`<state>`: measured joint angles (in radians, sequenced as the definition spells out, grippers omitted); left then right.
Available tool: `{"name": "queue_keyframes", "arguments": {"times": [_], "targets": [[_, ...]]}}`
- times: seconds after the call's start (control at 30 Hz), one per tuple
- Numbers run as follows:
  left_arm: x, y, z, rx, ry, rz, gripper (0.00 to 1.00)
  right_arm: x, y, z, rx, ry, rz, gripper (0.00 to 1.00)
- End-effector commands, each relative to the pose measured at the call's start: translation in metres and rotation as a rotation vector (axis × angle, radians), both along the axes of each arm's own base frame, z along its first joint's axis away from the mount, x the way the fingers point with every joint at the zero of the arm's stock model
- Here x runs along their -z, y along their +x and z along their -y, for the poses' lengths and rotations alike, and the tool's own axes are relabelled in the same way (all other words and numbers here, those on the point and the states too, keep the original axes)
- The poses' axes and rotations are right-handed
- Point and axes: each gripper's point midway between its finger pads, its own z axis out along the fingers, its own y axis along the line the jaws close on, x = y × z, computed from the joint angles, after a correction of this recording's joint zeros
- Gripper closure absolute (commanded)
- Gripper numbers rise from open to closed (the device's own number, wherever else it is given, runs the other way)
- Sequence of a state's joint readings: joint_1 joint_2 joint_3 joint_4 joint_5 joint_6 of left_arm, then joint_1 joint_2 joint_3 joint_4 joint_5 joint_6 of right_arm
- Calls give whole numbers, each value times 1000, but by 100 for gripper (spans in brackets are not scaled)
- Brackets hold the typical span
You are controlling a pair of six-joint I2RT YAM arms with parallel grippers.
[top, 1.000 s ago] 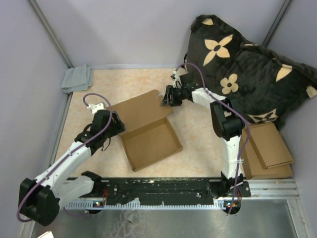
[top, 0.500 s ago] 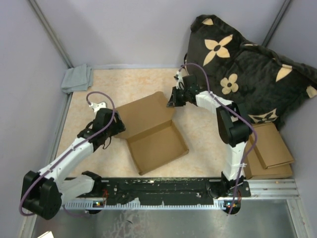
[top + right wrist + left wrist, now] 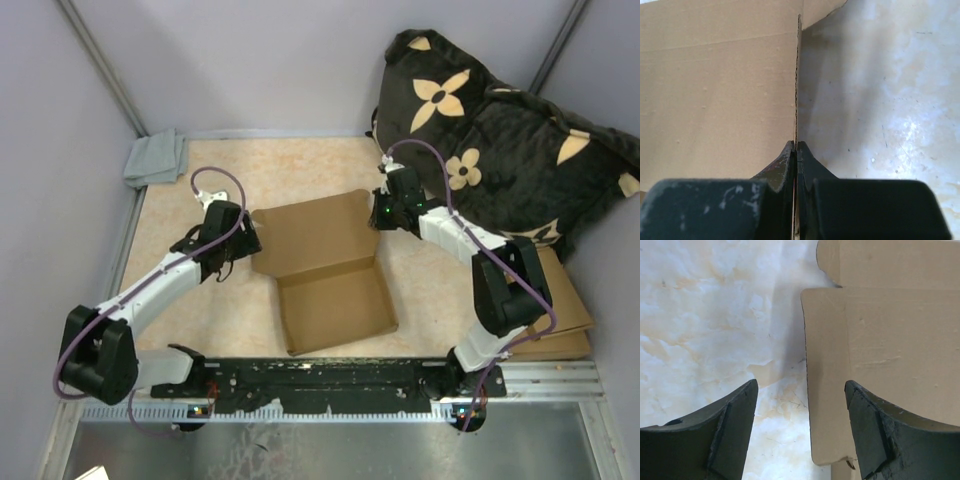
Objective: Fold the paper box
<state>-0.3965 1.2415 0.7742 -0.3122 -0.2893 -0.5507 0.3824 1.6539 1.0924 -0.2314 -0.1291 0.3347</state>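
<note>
Marbled beige table (image 3: 300, 170) bears the paper box (image 3: 320, 265), which lies open at its middle, with the tray part toward the arm bases and the flat lid panel beyond it. Behind the box to the right slumps a black flower-patterned blanket (image 3: 500, 130). Right of the box sits a pile of brown cardboard pieces (image 3: 555, 300), and far to its back left a grey cloth (image 3: 157, 158). The right gripper (image 3: 796, 150) pinches the lid's right edge. The left gripper (image 3: 800, 390) stands wide at the lid's left edge, gripping nothing.
</note>
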Motion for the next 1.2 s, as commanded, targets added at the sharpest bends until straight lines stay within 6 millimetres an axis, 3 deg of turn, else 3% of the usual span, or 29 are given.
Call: {"name": "queue_keyframes", "arguments": {"times": [0.0, 0.2, 0.5, 0.8, 0.93, 1.17], "targets": [[4, 11, 17, 67, -32, -30, 24, -32, 9, 7, 37, 6, 117, 100], [21, 18, 26, 90, -40, -70, 25, -32, 5, 2, 19, 29, 109, 100], [12, 51, 39, 127, -24, -35, 28, -45, -7, -2, -22, 79, 153, 100], [12, 59, 55, 175, -63, -52, 38, -40, -13, 1, -20, 71, 147, 100], [10, 59, 56, 190, -63, -43, 47, -43, -12, -1, -23, 83, 152, 100], [18, 58, 62, 244, -55, -80, 74, -45, -14, -3, -36, 90, 151, 99]]}}
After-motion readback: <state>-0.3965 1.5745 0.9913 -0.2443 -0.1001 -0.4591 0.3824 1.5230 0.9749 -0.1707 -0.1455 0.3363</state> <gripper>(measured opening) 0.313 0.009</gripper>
